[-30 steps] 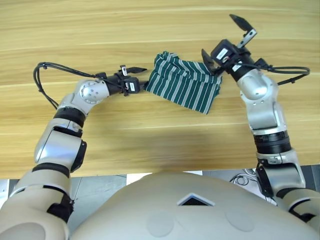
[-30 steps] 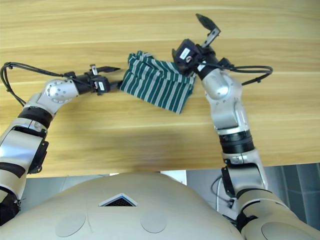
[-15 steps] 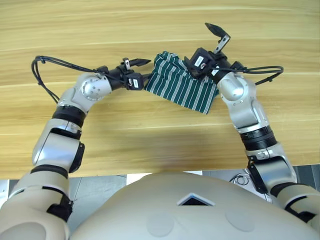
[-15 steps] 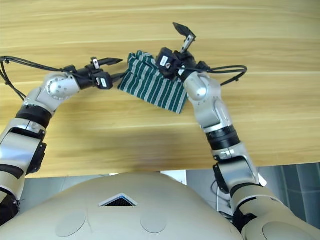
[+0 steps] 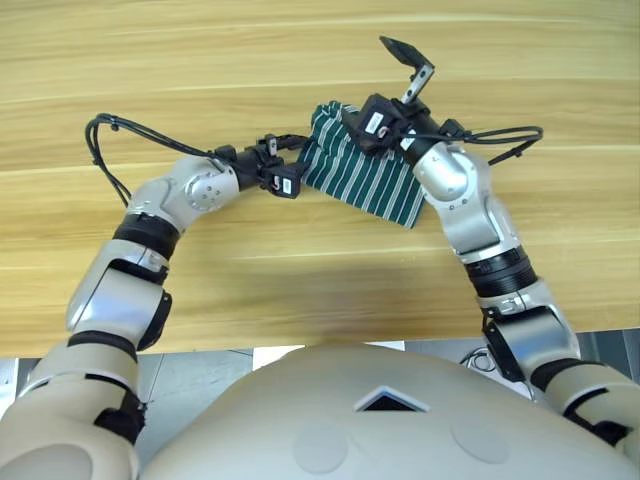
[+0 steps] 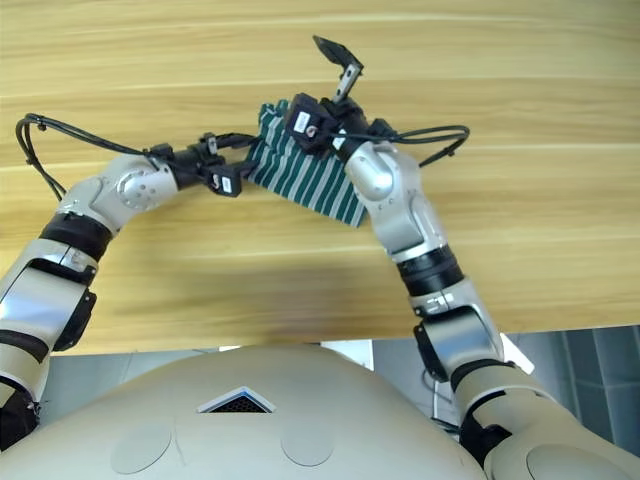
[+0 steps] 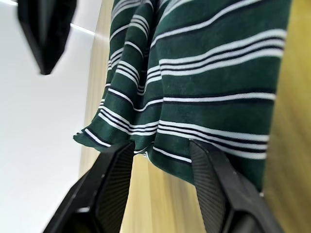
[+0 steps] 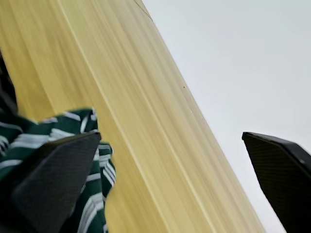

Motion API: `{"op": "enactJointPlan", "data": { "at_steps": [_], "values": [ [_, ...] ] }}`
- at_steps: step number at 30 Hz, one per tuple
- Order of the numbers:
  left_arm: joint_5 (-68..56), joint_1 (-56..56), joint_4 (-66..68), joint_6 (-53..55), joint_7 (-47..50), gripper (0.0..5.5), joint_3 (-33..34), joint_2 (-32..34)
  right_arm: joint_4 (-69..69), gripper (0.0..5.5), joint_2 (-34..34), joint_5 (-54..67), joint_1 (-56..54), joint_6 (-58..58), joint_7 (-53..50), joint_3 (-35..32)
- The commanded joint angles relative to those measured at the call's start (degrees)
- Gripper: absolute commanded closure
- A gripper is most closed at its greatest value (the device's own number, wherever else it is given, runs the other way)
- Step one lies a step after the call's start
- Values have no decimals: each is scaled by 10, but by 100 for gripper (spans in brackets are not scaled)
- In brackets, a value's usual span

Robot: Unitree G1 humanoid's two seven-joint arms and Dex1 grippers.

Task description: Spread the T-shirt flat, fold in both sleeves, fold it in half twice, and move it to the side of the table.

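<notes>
Pale wood-grain worktop (image 5: 300,60) runs across the whole scene. On it, toward the far middle, lies the T-shirt (image 5: 375,185), dark green with thin white stripes, folded into a compact oblong that sits at a slant. Its far left corner is bunched into soft ridges.

At the shirt's left edge is the left gripper (image 7: 162,145). Its jaws are parted a moderate way and its two black fingertips touch the hem, with the cloth's edge lying across the gap between them.

Over the shirt's far end is the right gripper (image 8: 171,138). Its jaws are spread wide: one finger is down at the bunched corner of the cloth and the other is raised clear above the worktop. Black cables (image 5: 110,140) loop out from each wrist over the wood.
</notes>
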Motion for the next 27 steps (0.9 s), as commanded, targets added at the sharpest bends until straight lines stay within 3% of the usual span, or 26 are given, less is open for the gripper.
{"op": "enactJointPlan", "data": {
  "at_steps": [1, 15, 24, 27],
  "values": [
    [40, 13, 31, 20, 0, 339, -33, 3, 20, 13, 21, 11, -27, -15, 3, 14],
    [31, 13, 27, 19, 13, 339, -54, -2, 290, 13, 72, 25, -125, -96, -50, 16],
    [35, 15, 30, 21, 19, 339, -59, -2, 505, 13, 55, 37, -203, -153, -117, -12],
    [37, 14, 29, 23, 24, 339, -59, -1, 559, 13, 36, 72, -232, -180, -117, -51]
  ]
}}
